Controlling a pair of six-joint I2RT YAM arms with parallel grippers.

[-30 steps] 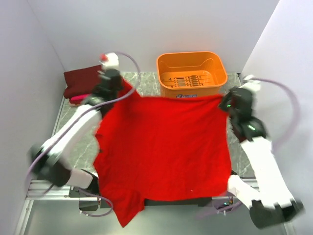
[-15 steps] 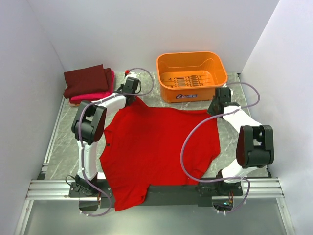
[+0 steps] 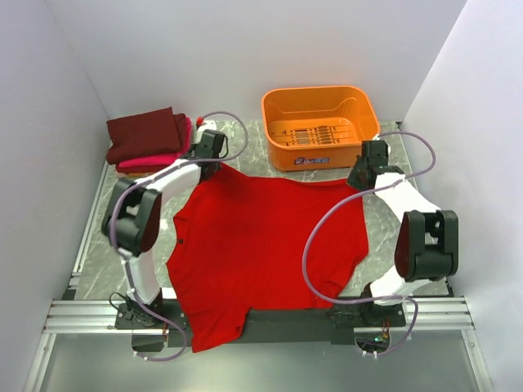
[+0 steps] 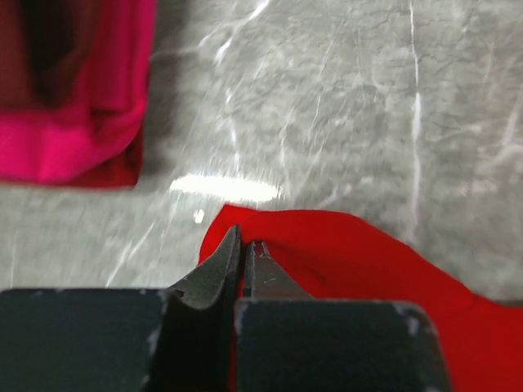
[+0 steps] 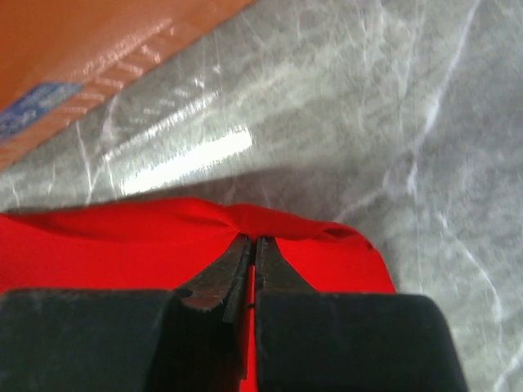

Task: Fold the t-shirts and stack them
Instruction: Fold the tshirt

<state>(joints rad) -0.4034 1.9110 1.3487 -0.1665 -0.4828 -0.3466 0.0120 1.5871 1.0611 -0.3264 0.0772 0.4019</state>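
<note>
Broadly, the grey marble-patterned table (image 3: 382, 245) carries the bright red cloth t-shirt (image 3: 261, 245) spread flat across its middle, near end spilling over the front edge, with the orange plastic basket (image 3: 286, 157) just beyond its far hem and a folded dark maroon shirt (image 3: 147, 135) atop a hot pink shirt (image 3: 151, 161) at the far left. The left gripper (image 4: 243, 241) and the right gripper (image 5: 249, 245) each pinch one far corner in closed jaws, and both corners are puckered; released like this, the wrinkles would likely carry into the fold, and the overhanging weight could drag the cloth off.
</note>
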